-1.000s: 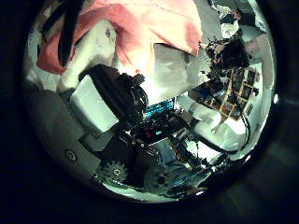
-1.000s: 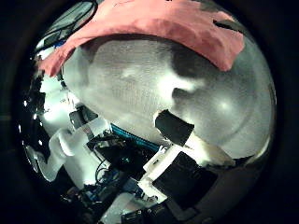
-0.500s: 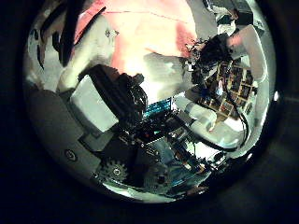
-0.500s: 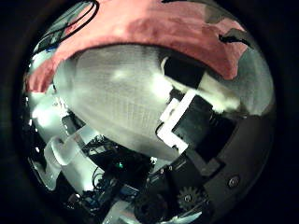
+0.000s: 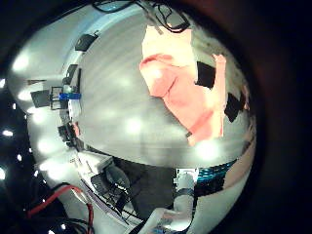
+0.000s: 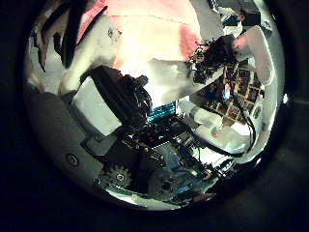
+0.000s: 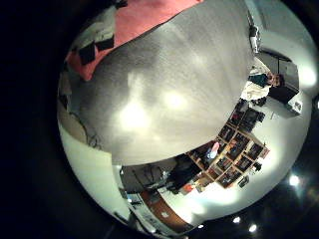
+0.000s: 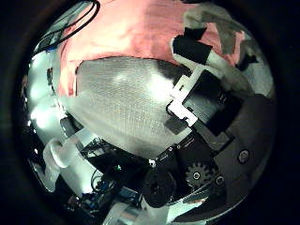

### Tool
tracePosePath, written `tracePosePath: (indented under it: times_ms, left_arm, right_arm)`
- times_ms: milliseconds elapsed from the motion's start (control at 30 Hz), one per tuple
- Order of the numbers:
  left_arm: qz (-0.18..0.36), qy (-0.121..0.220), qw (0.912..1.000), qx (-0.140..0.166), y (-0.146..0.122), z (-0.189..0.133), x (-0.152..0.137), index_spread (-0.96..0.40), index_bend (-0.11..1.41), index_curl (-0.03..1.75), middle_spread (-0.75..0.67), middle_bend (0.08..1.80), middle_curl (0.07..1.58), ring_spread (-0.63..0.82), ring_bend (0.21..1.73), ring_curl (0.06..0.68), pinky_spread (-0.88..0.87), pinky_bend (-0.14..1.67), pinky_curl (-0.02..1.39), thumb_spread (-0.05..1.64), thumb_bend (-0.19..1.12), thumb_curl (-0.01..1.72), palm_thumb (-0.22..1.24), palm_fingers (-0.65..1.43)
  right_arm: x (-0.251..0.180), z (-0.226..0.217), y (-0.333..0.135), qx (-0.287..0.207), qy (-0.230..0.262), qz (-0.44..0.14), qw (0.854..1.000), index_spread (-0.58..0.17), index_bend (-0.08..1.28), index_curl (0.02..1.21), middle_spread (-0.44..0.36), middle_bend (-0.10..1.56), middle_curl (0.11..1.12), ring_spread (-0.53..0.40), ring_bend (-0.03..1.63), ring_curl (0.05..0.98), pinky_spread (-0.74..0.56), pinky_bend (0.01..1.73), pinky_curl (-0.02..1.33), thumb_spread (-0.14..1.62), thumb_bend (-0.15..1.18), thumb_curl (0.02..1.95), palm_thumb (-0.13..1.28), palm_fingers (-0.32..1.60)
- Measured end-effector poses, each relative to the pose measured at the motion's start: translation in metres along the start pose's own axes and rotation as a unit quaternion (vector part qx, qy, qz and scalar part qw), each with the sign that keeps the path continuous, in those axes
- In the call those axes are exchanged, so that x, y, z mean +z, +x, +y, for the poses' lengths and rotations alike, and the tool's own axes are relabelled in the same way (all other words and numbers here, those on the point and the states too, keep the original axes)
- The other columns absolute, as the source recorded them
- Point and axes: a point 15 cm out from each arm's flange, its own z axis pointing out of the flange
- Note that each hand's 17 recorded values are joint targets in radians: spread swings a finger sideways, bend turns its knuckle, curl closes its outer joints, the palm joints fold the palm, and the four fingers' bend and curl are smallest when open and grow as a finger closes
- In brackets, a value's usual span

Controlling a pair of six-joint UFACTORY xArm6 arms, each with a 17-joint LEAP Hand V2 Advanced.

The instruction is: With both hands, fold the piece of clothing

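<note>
The garment (image 5: pixel 180 83) lies spread flat on the table (image 5: pixel 117 117). Fingers (image 5: pixel 205 73) of my left hand rest straight on the cloth near its edge. In the left thumb side view the garment (image 6: pixel 145 24) is close, and the left thumb (image 6: pixel 116 97) stands off it. My right hand is low over the table (image 7: pixel 169 110), with the garment (image 7: pixel 140 22) at its fingertips. The right thumb (image 8: pixel 199 89) is curled in onto the garment (image 8: pixel 141 33), with other fingers (image 8: pixel 225 42) on the cloth opposite it.
A woven mat-like surface (image 8: pixel 122 103) covers the table under my right palm. Shelves with small items (image 6: pixel 237 92) stand beyond the table. Another hand's dark parts (image 6: pixel 214 58) show at the cloth's far edge.
My right thumb has swung in from over the bare mat onto the garment's edge, and the right palm has dropped closer. The left palm has crept nearer the cloth; its thumb has not moved.
</note>
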Motion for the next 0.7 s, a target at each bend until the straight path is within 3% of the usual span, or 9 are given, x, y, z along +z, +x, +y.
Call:
tracePosePath:
  times_ms: [100,133,167,200,300,333,367,467,700]
  left_arm:
    - [0.0,-0.014,0.9999,0.005,-0.001,0.003,0.014,-0.56,0.51,1.12,-0.47,1.04,0.98,-0.47,1.18,0.558,-0.61,0.55,0.86,1.42,-0.02,0.28,0.58,0.56]
    - [0.0,-0.023,0.9997,0.008,-0.002,0.006,0.023,-0.52,0.39,1.08,-0.45,0.91,0.94,-0.44,1.13,0.541,-0.58,0.56,0.88,1.37,-0.07,0.27,0.49,0.3]
    - [0.001,-0.031,0.9995,0.011,-0.002,0.007,0.034,-0.48,0.34,1.05,-0.39,0.8,0.92,-0.38,1.11,0.564,-0.53,0.59,0.9,1.34,-0.07,0.26,0.44,0.12]
    - [0.001,-0.033,0.9994,0.014,-0.002,0.006,0.044,-0.44,0.31,1.02,-0.35,0.69,0.88,-0.32,1.07,0.546,-0.49,0.6,0.91,1.31,-0.06,0.26,0.39,0.04]
    - [0.003,-0.02,0.9996,0.02,-0.001,-0.001,0.07,-0.33,0.22,0.93,-0.21,0.46,0.75,-0.17,1.0,0.48,-0.36,0.57,0.89,1.23,-0.05,0.25,0.31,-0.05]
    - [0.003,-0.015,0.9996,0.023,0.0,-0.003,0.078,-0.3,0.2,0.9,-0.16,0.42,0.72,-0.13,0.97,0.46,-0.31,0.54,0.88,1.2,-0.04,0.25,0.29,-0.04]
    - [0.004,-0.006,0.9997,0.025,0.001,-0.005,0.084,-0.27,0.18,0.87,-0.12,0.37,0.68,-0.08,0.94,0.443,-0.25,0.52,0.87,1.18,-0.04,0.25,0.28,-0.06]
    - [0.004,0.007,0.9993,0.036,0.005,-0.007,0.101,-0.2,0.15,0.77,0.01,0.28,0.61,0.07,0.85,0.4,-0.07,0.45,0.82,1.11,-0.04,0.26,0.24,-0.09]
    - [0.009,0.009,0.9986,0.052,0.016,-0.016,0.132,-0.1,0.11,0.56,0.19,0.19,0.5,0.32,0.72,0.324,0.3,0.36,0.68,0.99,-0.04,0.28,0.17,-0.1]
  right_arm:
    - [-0.01,0.004,0.003,0.003,0.014,0.001,1.0,-0.411,0.77,0.8,-0.257,0.99,0.83,-0.285,1.2,0.679,-0.36,1.19,0.54,1.07,-0.04,0.47,0.86,1.02]
    - [-0.013,0.005,0.004,0.003,0.017,0.001,1.0,-0.411,0.76,0.81,-0.257,1.0,0.84,-0.282,1.2,0.684,-0.36,1.19,0.55,1.07,-0.04,0.47,0.85,1.0]
    - [-0.016,0.006,0.005,0.003,0.021,0.001,1.0,-0.411,0.74,0.81,-0.262,0.99,0.84,-0.286,1.21,0.687,-0.37,1.19,0.55,1.07,-0.03,0.47,0.83,0.97]
    - [-0.019,0.007,0.006,0.003,0.026,0.001,1.0,-0.415,0.69,0.8,-0.276,0.98,0.83,-0.286,1.21,0.689,-0.38,1.19,0.56,1.07,-0.03,0.47,0.82,0.91]
    - [-0.027,0.011,0.009,0.004,0.037,0.002,0.999,-0.411,0.51,0.77,-0.308,0.93,0.81,-0.297,1.24,0.693,-0.42,1.2,0.57,1.07,-0.03,0.46,0.77,0.72]
    - [-0.03,0.012,0.009,0.003,0.041,0.003,0.999,-0.411,0.53,0.79,-0.314,0.52,0.7,-0.302,1.34,0.72,-0.44,1.29,0.61,1.07,-0.03,0.46,0.76,0.44]
    - [-0.032,0.013,0.01,0.003,0.045,0.003,0.999,-0.401,0.35,0.74,-0.331,0.83,0.78,-0.305,1.27,0.697,-0.45,1.23,0.59,1.07,-0.03,0.46,0.75,0.51]
    - [-0.038,0.015,0.011,0.001,0.054,0.003,0.999,-0.403,0.21,0.64,-0.348,0.72,0.72,-0.305,1.2,0.649,-0.46,1.21,0.56,1.07,-0.04,0.45,0.71,0.34]
    - [-0.045,0.02,0.022,0.011,0.066,0.0,0.998,-0.371,0.19,0.55,-0.255,0.51,0.61,-0.283,1.07,0.572,-0.37,1.1,0.5,1.07,-0.03,0.43,0.67,0.23]
